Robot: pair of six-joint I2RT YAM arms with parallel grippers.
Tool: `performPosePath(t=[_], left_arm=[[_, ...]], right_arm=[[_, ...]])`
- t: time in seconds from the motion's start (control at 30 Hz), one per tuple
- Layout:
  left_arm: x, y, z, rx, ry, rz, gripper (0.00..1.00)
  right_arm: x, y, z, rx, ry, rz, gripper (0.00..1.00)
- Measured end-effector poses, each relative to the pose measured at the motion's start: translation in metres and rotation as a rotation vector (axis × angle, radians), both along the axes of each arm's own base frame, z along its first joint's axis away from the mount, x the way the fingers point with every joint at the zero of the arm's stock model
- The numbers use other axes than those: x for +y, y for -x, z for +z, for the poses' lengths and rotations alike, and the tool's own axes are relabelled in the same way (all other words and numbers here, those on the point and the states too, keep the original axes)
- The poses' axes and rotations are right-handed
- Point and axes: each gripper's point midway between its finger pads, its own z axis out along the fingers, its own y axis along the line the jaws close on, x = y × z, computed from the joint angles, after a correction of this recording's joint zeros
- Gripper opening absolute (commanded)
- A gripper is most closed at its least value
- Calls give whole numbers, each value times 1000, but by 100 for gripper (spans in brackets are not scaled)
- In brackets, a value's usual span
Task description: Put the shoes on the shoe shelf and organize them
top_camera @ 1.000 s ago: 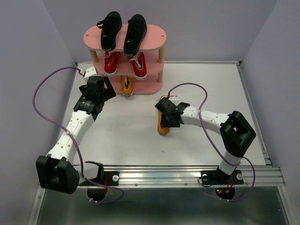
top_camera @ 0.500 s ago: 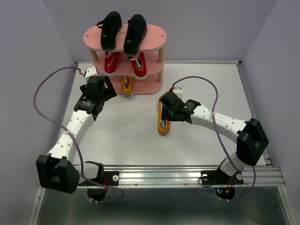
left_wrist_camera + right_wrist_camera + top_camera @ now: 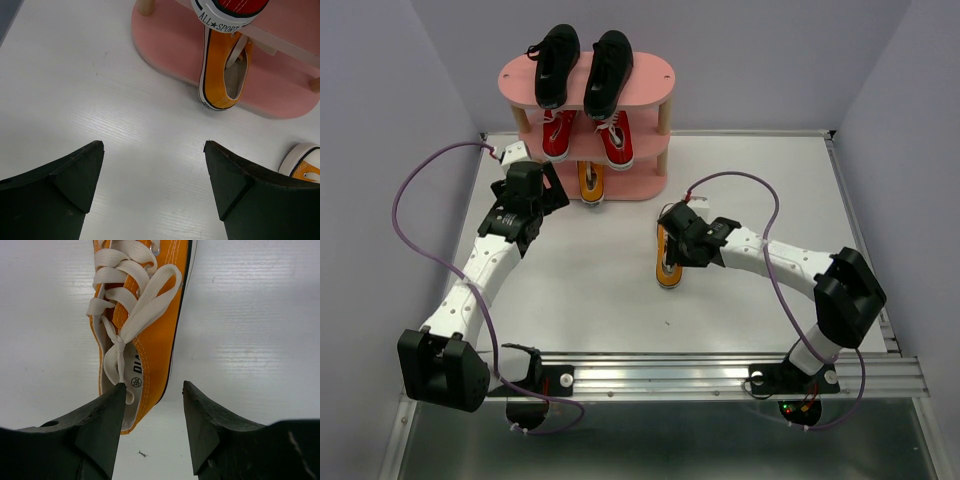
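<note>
The pink shoe shelf [image 3: 652, 92] stands at the back of the table. A pair of black shoes [image 3: 582, 68] sits on its top board and a red pair [image 3: 588, 136] on the middle one. One orange shoe [image 3: 591, 182] [image 3: 220, 75] rests on the bottom board [image 3: 280, 97]. The other orange shoe [image 3: 667, 270] [image 3: 145, 310] lies on the table. My right gripper [image 3: 674, 244] [image 3: 154, 385] hangs open just over its heel end, one finger above the shoe's opening and the other outside its side wall. My left gripper [image 3: 548, 192] [image 3: 153, 145] is open over bare table before the shelf.
Purple cables loop from both arms over the table. Grey walls close in the table on the left, right and back. A metal rail [image 3: 720, 375] runs along the near edge by the arm bases.
The right arm's elbow swung outward and came partly back, and its gripper now sits a little higher over the orange shoe. The shoe and the left arm have stayed put.
</note>
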Motion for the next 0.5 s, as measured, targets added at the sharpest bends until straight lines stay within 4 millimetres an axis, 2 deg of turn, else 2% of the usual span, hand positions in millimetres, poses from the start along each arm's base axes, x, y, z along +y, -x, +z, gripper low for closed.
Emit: performPosePath(t=[0.2, 0.5], left_arm=[[-1, -1, -4, 11, -1, -3, 93], [-1, -1, -4, 11, 0, -3, 93]], right_arm=[[-2, -1, 0, -7, 8, -7, 56], [-2, -3, -20, 21, 46, -7, 56]])
